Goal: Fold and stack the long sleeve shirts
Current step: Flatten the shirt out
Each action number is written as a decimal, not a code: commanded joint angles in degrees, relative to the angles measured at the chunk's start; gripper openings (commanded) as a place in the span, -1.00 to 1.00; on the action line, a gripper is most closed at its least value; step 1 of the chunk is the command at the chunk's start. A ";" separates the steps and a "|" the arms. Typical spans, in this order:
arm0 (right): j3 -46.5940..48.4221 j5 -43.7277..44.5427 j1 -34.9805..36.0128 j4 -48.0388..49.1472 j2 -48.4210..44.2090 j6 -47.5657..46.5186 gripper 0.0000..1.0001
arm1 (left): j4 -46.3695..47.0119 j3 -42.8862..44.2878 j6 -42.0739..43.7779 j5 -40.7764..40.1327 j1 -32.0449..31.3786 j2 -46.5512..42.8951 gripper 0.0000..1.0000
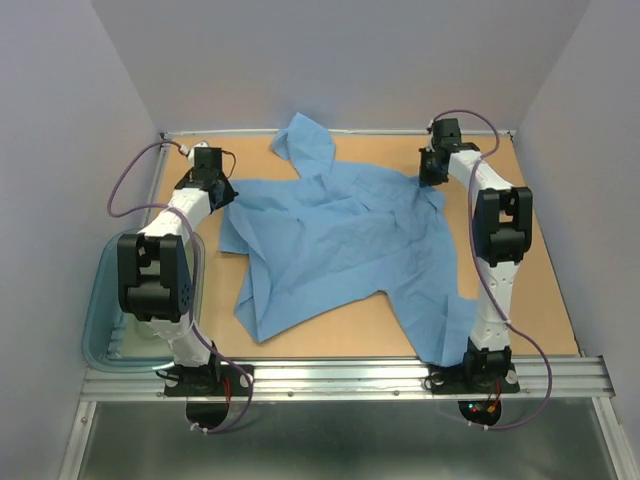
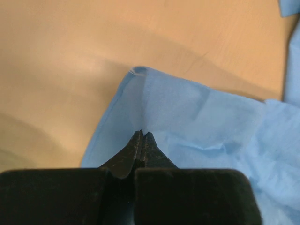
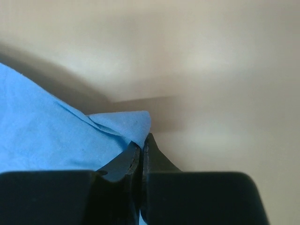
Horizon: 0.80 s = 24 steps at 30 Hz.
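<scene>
One light blue long sleeve shirt lies spread and rumpled across the middle of the wooden table, with a sleeve bunched toward the back wall. My left gripper sits at the shirt's left edge. In the left wrist view its jaws are pressed together with the shirt's cloth running under and around the tips. My right gripper is at the shirt's upper right edge. There its jaws are shut on a folded corner of the shirt.
A clear bluish plastic tub stands off the table's left side, beside the left arm. Bare tabletop shows to the right of the shirt and along the front. Walls close in the back and both sides.
</scene>
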 commanded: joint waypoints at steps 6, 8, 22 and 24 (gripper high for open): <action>-1.88 19.60 -6.75 1.97 -14.48 10.67 -0.92 | -2.62 -1.48 2.34 -0.17 2.73 -8.30 -1.00; -1.88 19.35 -6.75 1.88 -14.83 11.20 -0.45 | -2.36 -1.57 2.43 0.28 2.91 -8.12 -0.96; -14.17 6.16 -1.23 1.88 -33.19 14.54 0.81 | -4.20 2.05 2.78 7.31 0.19 -17.25 0.86; -19.70 5.54 4.20 1.79 -36.69 14.97 0.81 | -4.03 -3.03 1.03 7.40 -3.74 -21.19 0.86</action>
